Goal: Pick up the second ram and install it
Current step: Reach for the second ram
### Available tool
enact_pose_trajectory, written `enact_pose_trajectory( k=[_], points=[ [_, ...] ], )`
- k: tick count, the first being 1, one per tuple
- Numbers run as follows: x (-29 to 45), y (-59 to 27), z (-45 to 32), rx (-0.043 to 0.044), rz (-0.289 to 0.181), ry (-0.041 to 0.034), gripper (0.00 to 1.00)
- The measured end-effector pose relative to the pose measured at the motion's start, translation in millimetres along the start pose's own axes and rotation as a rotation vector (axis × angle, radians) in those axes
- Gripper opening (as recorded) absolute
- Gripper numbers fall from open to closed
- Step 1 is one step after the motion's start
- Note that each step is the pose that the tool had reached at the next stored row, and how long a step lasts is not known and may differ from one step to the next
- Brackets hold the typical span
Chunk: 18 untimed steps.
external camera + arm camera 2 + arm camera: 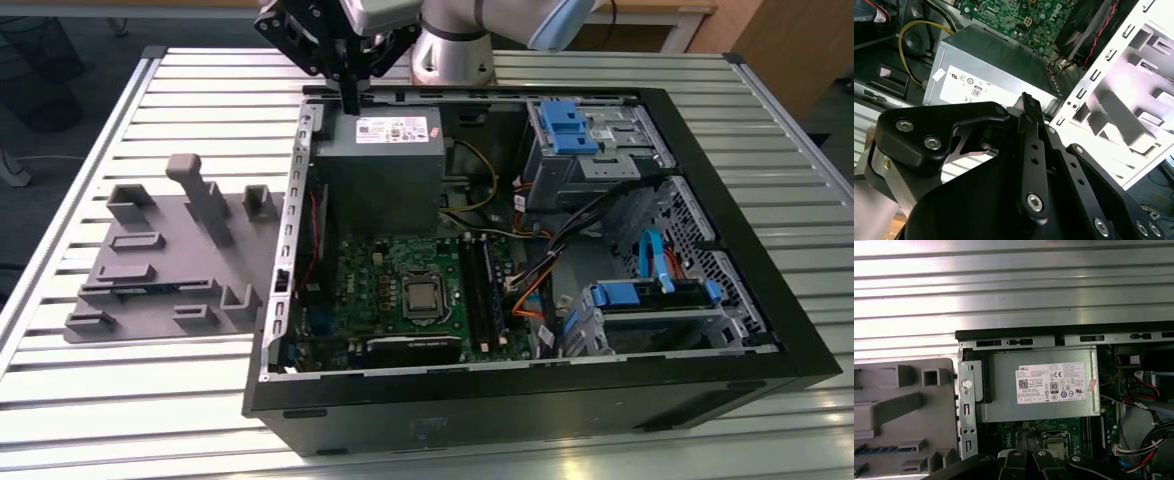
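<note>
Above the rim of the open black computer case [534, 405], the black gripper [351, 104] hung closed, holding nothing. The second ram [876, 449], a long blue-green circuit-board stick, lay in the grey moulded plastic tray [160, 215]; descending closed, the gripper might jab the power supply.

**Robotics laboratory: work cell for computer assembly**
A desk [747, 150] of slatted aluminium profiles carries an open computer case [534, 400] and a grey moulded fixture tray [160, 290]. A robot arm [454, 45] with a black pincer [350, 105] stands at the desk's edge, and wooden furniture [787, 40] stands behind.
</note>
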<state>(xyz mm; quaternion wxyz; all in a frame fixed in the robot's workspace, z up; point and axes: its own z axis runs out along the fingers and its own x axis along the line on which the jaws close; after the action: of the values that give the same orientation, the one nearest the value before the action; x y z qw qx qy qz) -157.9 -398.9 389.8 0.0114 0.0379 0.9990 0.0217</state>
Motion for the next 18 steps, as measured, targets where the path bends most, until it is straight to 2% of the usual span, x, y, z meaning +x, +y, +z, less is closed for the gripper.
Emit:
enact_pose_trajectory(
  k=[18],
  points=[
    [10.7, -0.9, 0.8, 0.0, 0.0, 0.0001, 0.11]
  ],
)
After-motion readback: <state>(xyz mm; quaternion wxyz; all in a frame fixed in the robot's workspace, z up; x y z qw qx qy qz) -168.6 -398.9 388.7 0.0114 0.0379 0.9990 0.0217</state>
